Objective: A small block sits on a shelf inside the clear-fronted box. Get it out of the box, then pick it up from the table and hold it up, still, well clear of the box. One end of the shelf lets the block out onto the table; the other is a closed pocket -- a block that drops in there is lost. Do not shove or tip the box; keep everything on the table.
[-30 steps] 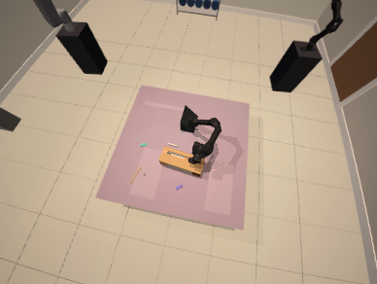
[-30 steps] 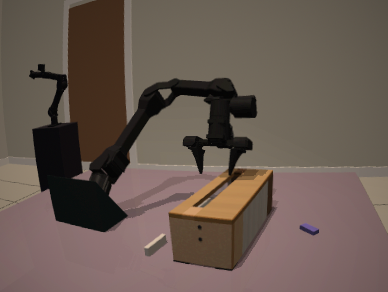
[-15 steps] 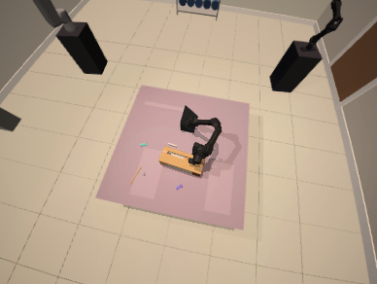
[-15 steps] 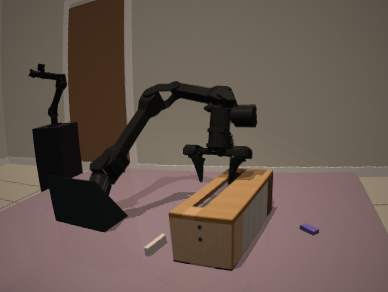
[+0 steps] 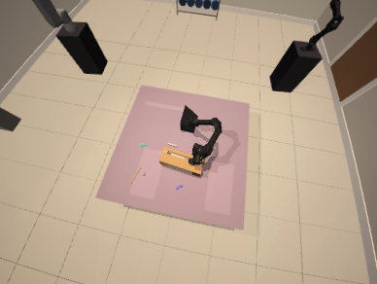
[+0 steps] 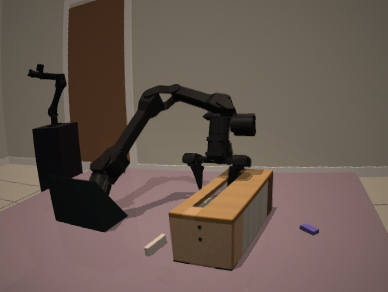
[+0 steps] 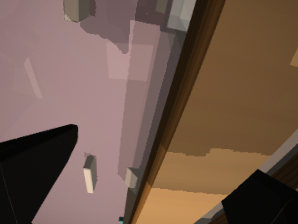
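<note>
Inside box [image 6: 220, 220], block hidden; end effector [image 6: 216, 176] open, straddling top.

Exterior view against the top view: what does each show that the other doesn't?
Only the exterior view shows one finger dipped into the slot in the wooden box, the other outside its left wall, and two small holes in its near end. Only the top view shows a teal piece and a thin wooden stick. Both show the open gripper, the box, a purple block and a cream bar.
</note>
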Controlling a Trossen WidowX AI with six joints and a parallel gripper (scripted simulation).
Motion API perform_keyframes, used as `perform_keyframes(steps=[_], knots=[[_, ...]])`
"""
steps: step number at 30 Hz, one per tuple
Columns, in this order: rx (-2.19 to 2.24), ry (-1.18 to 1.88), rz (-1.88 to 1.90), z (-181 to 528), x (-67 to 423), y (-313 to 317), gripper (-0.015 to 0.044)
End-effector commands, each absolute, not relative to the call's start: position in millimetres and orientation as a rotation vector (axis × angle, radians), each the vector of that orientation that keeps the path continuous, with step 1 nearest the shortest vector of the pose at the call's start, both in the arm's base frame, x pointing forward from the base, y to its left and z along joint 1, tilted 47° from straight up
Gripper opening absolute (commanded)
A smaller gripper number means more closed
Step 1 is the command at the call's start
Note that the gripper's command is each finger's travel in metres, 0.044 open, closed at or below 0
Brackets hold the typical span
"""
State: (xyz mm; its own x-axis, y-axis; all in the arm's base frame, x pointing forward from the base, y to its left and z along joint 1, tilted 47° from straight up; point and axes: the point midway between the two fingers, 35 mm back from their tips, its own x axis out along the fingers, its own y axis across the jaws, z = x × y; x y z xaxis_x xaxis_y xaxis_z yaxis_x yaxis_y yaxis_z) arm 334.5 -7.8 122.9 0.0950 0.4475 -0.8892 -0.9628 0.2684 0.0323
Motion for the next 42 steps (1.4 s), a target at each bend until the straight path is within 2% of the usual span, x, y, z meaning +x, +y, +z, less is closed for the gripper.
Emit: perform_keyframes(steps=[1, 9, 42], knots=[[-0.677, 0.954, 1.179, 118.5, 333.1, -1.8, 0.04], [-0.684, 0.952, 1.177, 116.1, 333.6, -5.0, 0.04], [-0.687, 0.958, 1.176, 29.4, 308.4, -81.2, 0.04]])
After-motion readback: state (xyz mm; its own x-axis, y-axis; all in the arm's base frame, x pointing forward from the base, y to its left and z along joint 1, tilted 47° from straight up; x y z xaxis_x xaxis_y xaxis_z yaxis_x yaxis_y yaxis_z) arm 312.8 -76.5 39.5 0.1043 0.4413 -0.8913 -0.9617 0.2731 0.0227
